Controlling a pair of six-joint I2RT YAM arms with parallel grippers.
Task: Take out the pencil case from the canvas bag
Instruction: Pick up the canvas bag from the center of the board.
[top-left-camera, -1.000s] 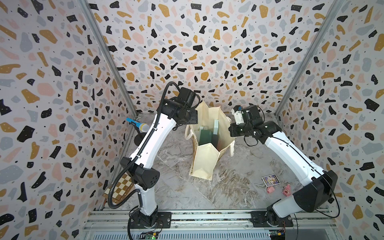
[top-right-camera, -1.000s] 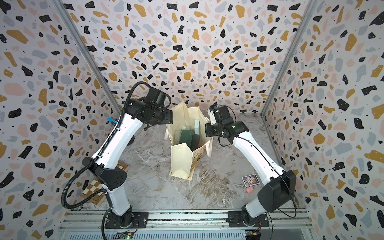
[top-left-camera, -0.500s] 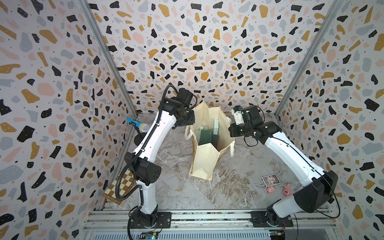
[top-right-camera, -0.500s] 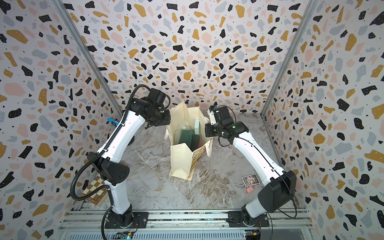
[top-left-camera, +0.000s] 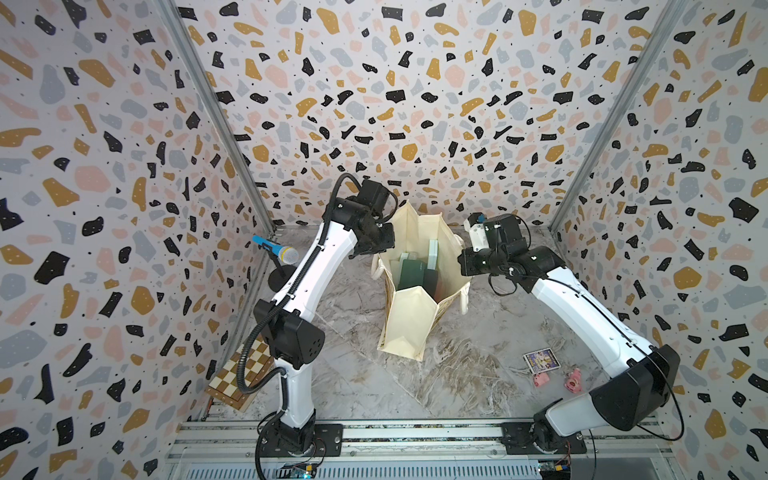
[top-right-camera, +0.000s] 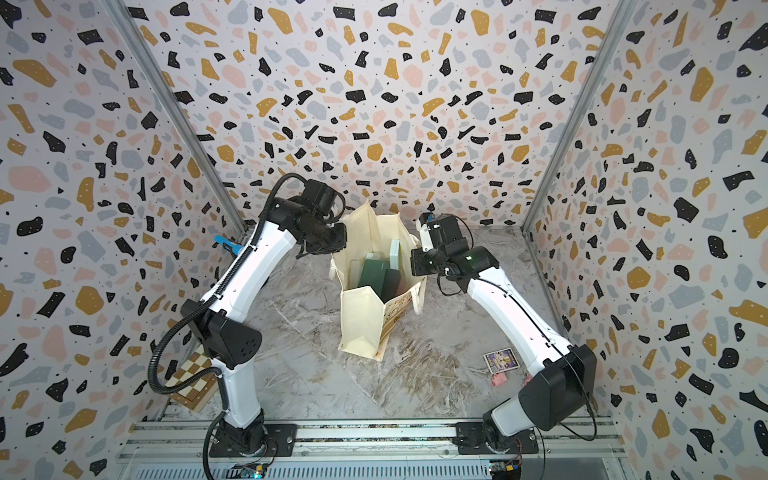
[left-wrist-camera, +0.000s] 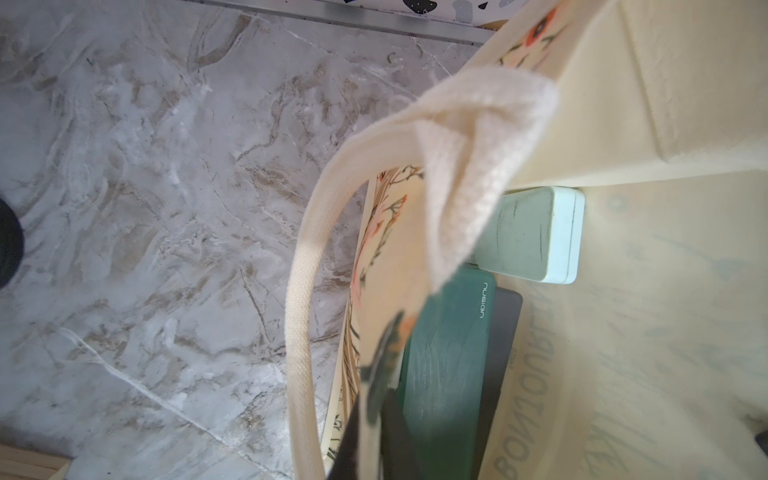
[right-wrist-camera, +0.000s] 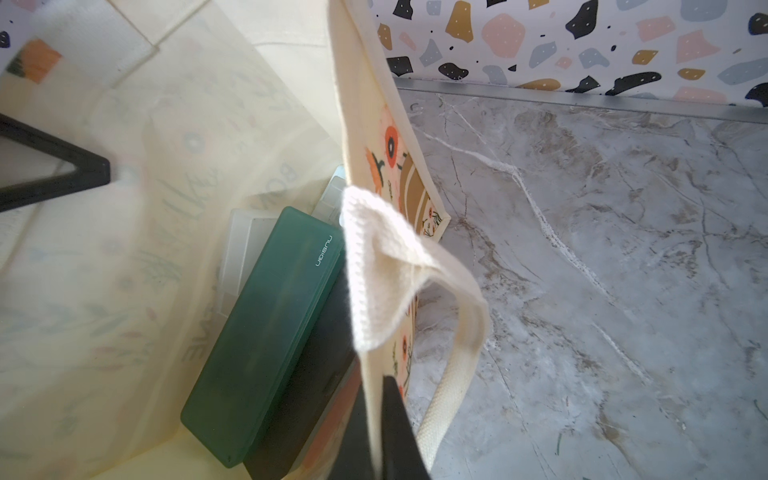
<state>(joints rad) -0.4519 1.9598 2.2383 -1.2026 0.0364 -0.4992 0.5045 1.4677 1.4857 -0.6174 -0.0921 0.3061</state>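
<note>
the large cream canvas bag (top-left-camera: 409, 328), floral-printed and soft-sided, is standing upright on the grey marbled bench (top-left-camera: 478, 365), and its mouth is now being held wide from both sides. the left tool (left-wrist-camera: 376, 440) has just finished shutting: its jaws, apart a second ago, are now pinching the woven rim fabric beside a thick ribbed handle loop (left-wrist-camera: 299, 316). the right tool (right-wrist-camera: 374, 432) is clamping the opposite rim, as before. by my reading, the opening step is being completed, though neither tool is free to reach in. the dark green frosted plastic pencil case (right-wrist-camera: 266, 332), a smooth, hard slab with rounded edges, is lying inside the bag. it is resting against a dark grey flat slab (left-wrist-camera: 505, 332), near a pale mint hard case (left-wrist-camera: 536, 232).
</note>
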